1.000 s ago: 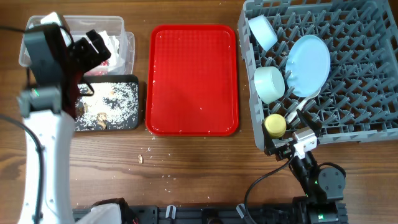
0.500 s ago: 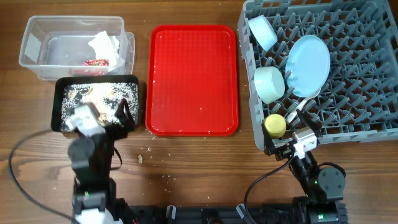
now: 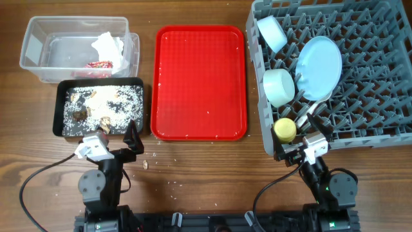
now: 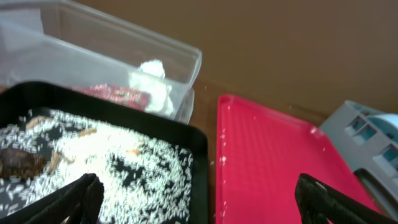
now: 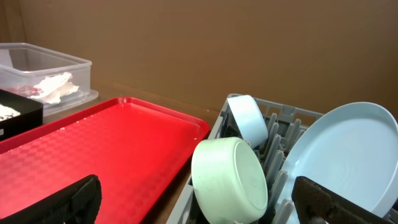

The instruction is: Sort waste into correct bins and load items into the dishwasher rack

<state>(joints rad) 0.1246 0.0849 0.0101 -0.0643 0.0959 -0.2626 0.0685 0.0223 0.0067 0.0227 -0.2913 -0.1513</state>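
Dishwasher rack (image 3: 376, 96): grey pegged grid, pale-blue plate (image 3: 320, 61) on edge

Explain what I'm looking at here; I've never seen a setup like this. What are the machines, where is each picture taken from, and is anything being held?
These are two robot arms at a wooden table, each ending in a two-finger gripper. One picture looks straight down from above; the other two come from cameras on the wrists, so the dark shapes at their lower corners are that arm's own fingers. From above, the left gripper sits near a black tray of rice and food scraps, the right gripper by the grey dish rack. Both are open and hold nothing. A clear tub holds a white napkin and a red wrapper. A red tray lies in the middle. The rack carries a plate, two bowls and a yellow cup.
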